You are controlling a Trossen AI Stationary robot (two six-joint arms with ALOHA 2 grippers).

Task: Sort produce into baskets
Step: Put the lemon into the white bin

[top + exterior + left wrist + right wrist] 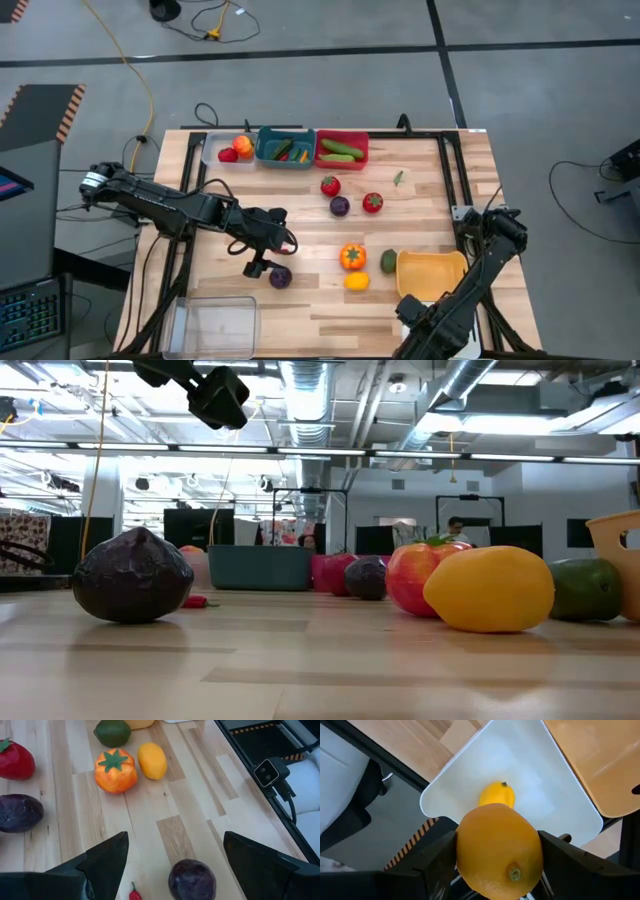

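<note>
Over white bin, right gripper is pinching orange fruit between part-spread fingers, poised for drop beside yellow piece. Left gripper is hanging wide open, empty, straddling purple fruit.

A round orange above a white basket holding yellow produce; purple onion on pale wood surface.

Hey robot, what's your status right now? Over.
Left gripper open above purple vegetable. Right gripper holding orange fruit over white basket, yellow fruit already inside. Nothing blocking.
</note>
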